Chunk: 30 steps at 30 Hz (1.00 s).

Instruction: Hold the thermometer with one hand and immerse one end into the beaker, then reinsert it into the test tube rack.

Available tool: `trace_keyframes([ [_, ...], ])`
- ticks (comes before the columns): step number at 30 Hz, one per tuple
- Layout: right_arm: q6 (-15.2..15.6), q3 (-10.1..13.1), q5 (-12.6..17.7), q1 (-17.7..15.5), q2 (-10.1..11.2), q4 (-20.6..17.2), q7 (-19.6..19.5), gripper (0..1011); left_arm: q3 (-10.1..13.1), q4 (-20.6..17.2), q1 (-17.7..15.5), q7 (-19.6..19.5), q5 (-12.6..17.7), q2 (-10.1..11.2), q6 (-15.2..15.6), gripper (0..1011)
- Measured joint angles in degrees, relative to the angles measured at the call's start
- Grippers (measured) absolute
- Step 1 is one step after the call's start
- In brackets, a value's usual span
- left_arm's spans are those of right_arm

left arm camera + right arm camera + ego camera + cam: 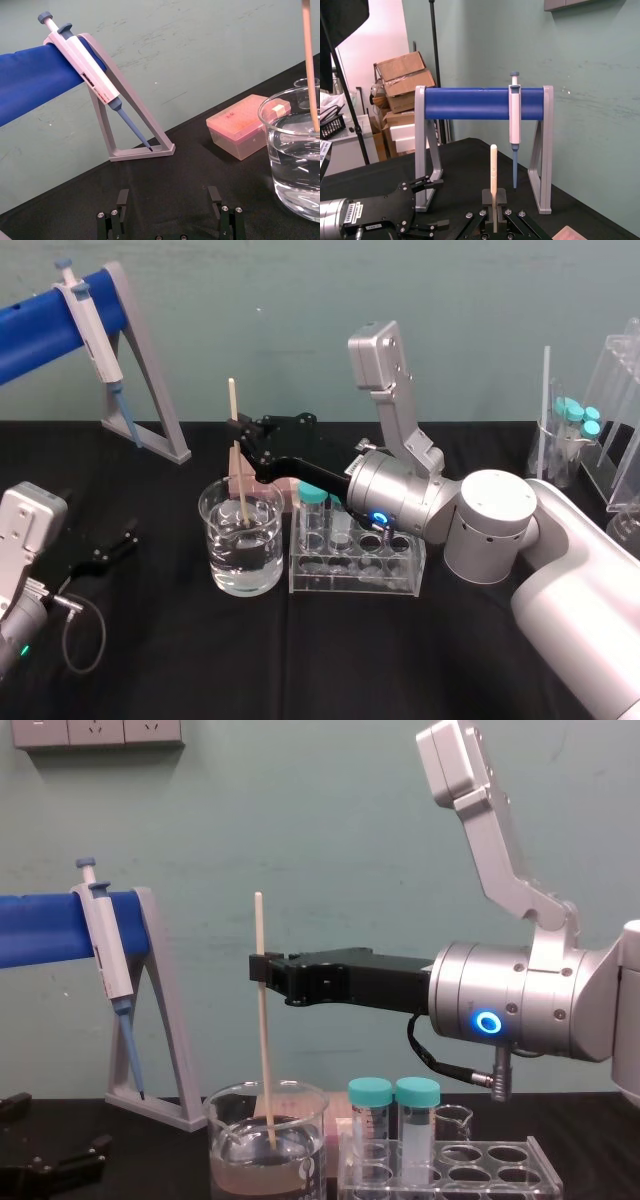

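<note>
The thermometer (pixel 238 465), a thin cream-white rod, stands nearly upright with its lower end dipped in the water of the big glass beaker (pixel 240 575). My right gripper (pixel 238 428) reaches in from the right above the beaker and is shut on the rod near its upper third. From the chest, the rod (pixel 263 1050) runs from the black jaws (pixel 262 970) down into the beaker (pixel 232 1160). The clear test tube rack (pixel 350 587) sits just right of the beaker. My left gripper (pixel 125 543) is held open above the table at the left, its fingers (pixel 122 197) spread and holding nothing.
A blue-and-grey pipette (pixel 92 325) hangs on a blue-barred stand (pixel 150 380) at the back left. A pink box (pixel 245 125) lies behind the beaker. Two teal-capped tubes (pixel 395 1120) stand in the rack. More capped tubes (pixel 578 420) and clear holders are at the far right.
</note>
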Motion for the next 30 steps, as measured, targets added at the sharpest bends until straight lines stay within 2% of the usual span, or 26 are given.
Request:
trace_keyframes([
  [30,0.4,0.0,-1.1,-0.4,-1.3,2.9,-0.2,44,0.0,0.0,0.0,0.0,0.0,0.0,0.0,1004],
])
